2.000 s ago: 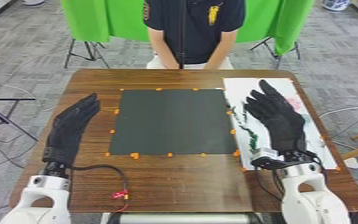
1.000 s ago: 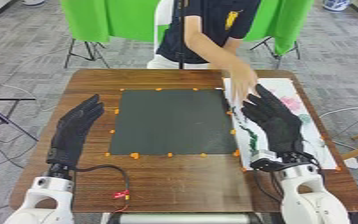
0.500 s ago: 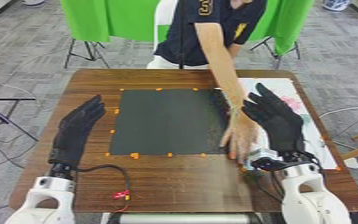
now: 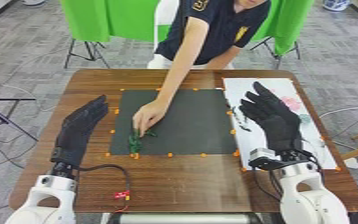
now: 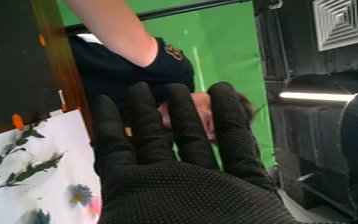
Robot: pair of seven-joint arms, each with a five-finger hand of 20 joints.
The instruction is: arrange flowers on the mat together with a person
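Note:
In the head view my left hand (image 4: 79, 127) is held at the dark mat's left side, fingers straight, and my right hand (image 4: 276, 120) is over the white sheet (image 4: 322, 142), open and holding nothing. A person's hand (image 4: 151, 115) holds a green leafy stem (image 4: 135, 144) at the lower left part of the dark mat (image 4: 180, 120). Pink flowers (image 4: 291, 103) lie on the white sheet. The right wrist view has my right hand (image 5: 180, 187) with straight fingers, beside leafy sprigs (image 5: 24, 172) and a blue flower (image 5: 79, 194) on the sheet.
Orange markers (image 4: 169, 155) run round the mat on the brown table (image 4: 184, 185). The person's forearm (image 4: 186, 57) reaches across the mat from the far edge. A black cable with a red tie (image 4: 120, 194) lies near my left wrist.
The person's hand went to the white sheet, then moved left onto the mat with a green stem from there. Both my hands stay nearly still.

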